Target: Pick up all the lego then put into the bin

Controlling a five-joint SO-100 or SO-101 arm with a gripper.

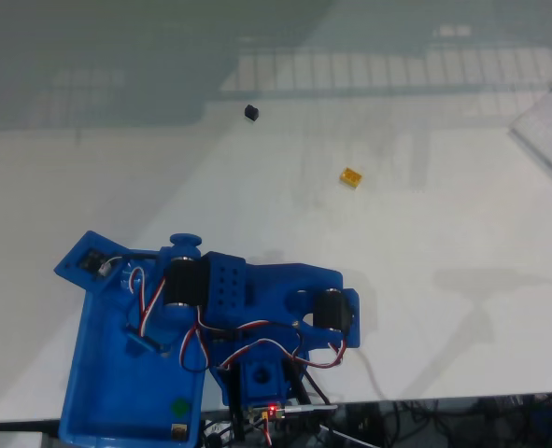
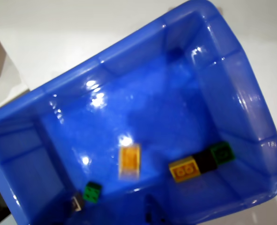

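We see the blue bin (image 2: pixel 241 103) holding Lego bricks, a blurred yellow-orange brick (image 2: pixel 129 161) inside it, a black brick (image 1: pixel 250 113) and another yellow-orange brick (image 1: pixel 351 176) on the white table (image 1: pixel 444 233), we cannot tell the gripper's jaw state.

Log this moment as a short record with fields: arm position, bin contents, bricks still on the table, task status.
arm position: arm over the blue bin at lower left of the fixed view
bin contents, wrist view: blurred yellow-orange brick mid-bin; joined yellow brick, black brick and green brick in a row; small green brick; a small pale piece
gripper state: cannot tell
bricks still on the table: black brick, yellow-orange brick
task status: not finished
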